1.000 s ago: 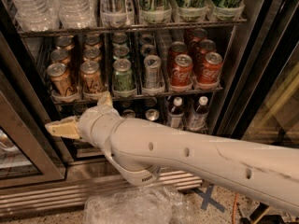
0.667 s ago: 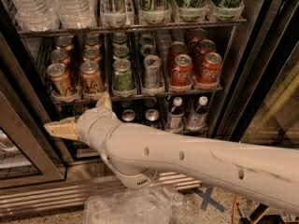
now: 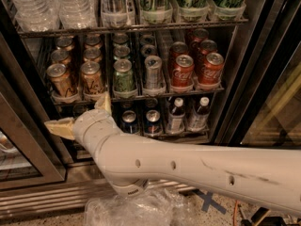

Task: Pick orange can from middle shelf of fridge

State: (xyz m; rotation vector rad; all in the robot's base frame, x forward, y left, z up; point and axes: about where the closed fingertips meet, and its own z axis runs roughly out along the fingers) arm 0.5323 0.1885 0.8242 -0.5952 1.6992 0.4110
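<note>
Copper-orange cans fill the two left lanes of the middle shelf of the fridge. The front ones are an orange can and another beside it. My gripper is below and in front of them, at the level of the bottom rack. It is open and empty. One tan finger points left and the other points up toward the shelf edge under the second orange can. It touches no can.
On the same shelf stand a green can, a silver can and red Coca-Cola cans. Water bottles and tall cans are on the rack above, blue cans and small bottles below. A glass door stands at left. Crumpled plastic lies on the floor.
My arm has shifted slightly, and the gripper stays in nearly the same place, still open. No can has moved.
</note>
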